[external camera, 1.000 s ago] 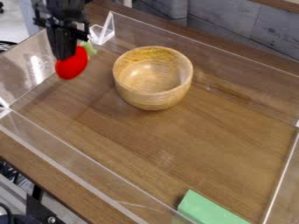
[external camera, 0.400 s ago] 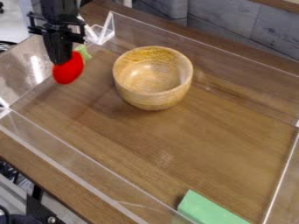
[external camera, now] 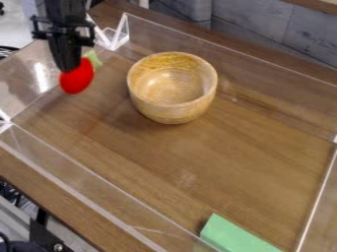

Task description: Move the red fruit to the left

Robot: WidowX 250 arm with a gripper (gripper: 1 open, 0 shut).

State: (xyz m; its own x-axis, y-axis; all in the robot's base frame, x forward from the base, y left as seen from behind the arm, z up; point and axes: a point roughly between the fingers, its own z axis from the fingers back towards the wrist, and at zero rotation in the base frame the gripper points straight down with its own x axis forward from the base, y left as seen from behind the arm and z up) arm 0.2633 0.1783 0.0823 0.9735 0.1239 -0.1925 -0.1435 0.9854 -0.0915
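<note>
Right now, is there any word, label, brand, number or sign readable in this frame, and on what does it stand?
None: no text can be read in this view.
Wooden bowl: bare wood, no marking.
Red fruit, held in the gripper: no label.
Green block at the bottom edge: plain.
Clear-walled tray: no print visible.

Below me is a wooden table (external camera: pixel 198 157) ringed by clear low walls. On it sit a wooden bowl (external camera: pixel 172 87) and, at the near edge, what looks like a green sponge (external camera: pixel 243 236).
</note>
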